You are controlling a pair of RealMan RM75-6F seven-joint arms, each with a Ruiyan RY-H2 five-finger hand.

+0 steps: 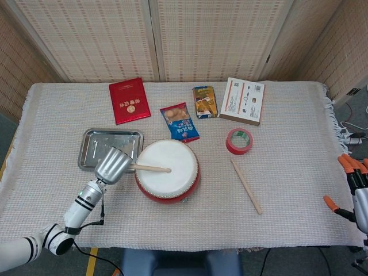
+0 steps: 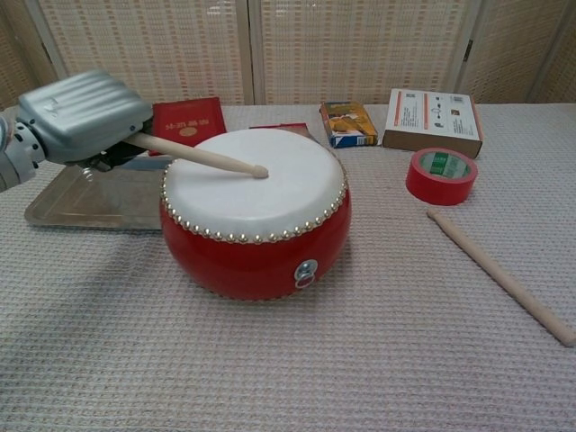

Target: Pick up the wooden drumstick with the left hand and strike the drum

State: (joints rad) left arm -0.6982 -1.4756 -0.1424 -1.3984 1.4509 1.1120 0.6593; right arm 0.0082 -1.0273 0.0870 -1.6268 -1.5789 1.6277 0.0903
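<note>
1. Picking up is done: the left robot hand (image 2: 83,117) grips a light wooden drumstick (image 2: 196,157).
2. The stick's tip lies on, or just above, the white skin of the round red drum (image 2: 255,212) in the middle of the counter (image 1: 287,190); the strike looks in progress or done.
3. The right robot hand (image 1: 356,187), far right, holds nothing, fingers apart.

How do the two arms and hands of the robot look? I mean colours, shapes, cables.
The left hand has a boxy, ribbed silver metal back with dark parts beneath. Its forearm is slim and silver-white, with black rings at the wrist and elbow and a thin black cable hanging beside it. The right hand, at the frame's edge, shows pale grey with bright orange fingertips and some black.
</note>
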